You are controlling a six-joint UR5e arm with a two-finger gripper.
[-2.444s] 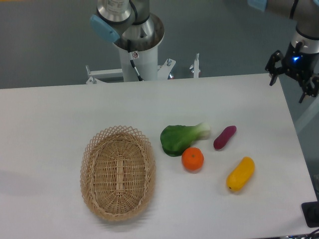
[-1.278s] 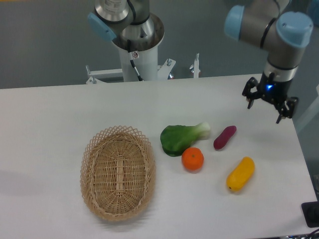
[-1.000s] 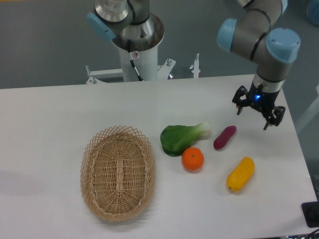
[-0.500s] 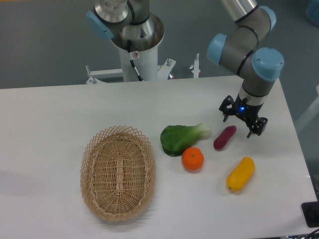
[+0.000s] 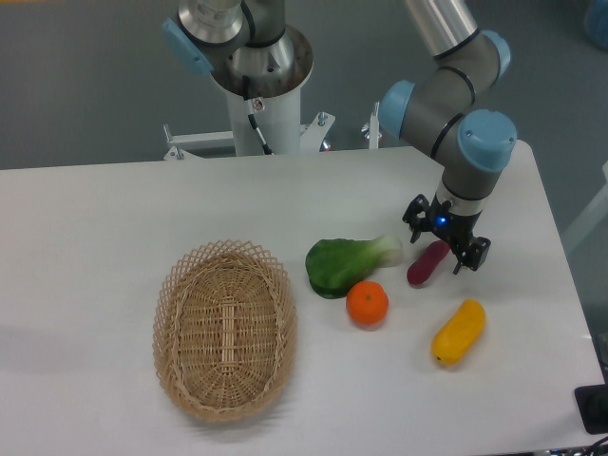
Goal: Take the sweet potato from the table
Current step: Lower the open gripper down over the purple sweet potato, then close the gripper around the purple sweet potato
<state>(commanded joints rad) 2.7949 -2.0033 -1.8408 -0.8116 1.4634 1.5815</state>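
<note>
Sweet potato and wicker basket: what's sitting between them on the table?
In the fixed camera view, the bok choy and the orange lie between the sweet potato and the wicker basket; bare table otherwise.

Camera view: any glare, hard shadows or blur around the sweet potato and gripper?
Camera view: lighting is soft and even, no glare on the white table; only faint shadows beside the sweet potato and basket. The gripper is slightly soft, with a blue light lit on it. Produce edges look sharp.
</note>
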